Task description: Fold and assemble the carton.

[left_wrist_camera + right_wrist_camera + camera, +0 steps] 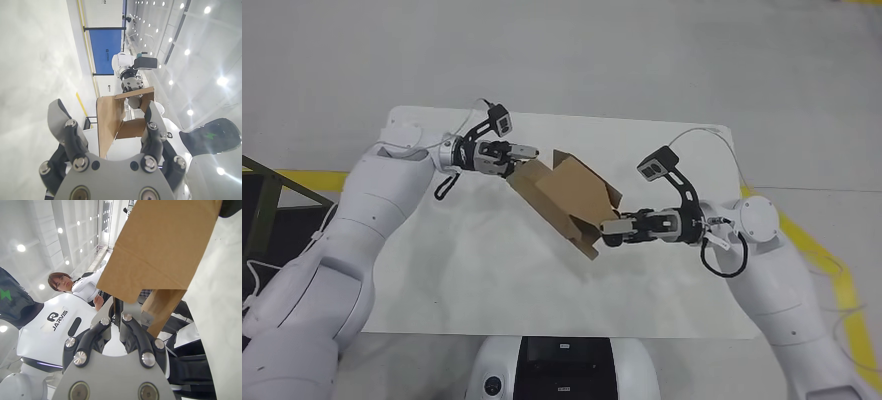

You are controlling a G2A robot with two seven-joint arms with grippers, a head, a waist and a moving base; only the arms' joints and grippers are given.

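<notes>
The carton (160, 247) is reading as brown cardboard, matt and faintly fibrous, with pressed creases. My right gripper (118, 307) is showing matt grey metal fingers (132, 309), black plastic links (136, 329) and glossy metal screw heads (127, 317). My left gripper (531, 153) is showing the same build, its fingertips (54, 113) dull grey and smooth. The table (492, 290) is looking white, smooth, matt.
</notes>
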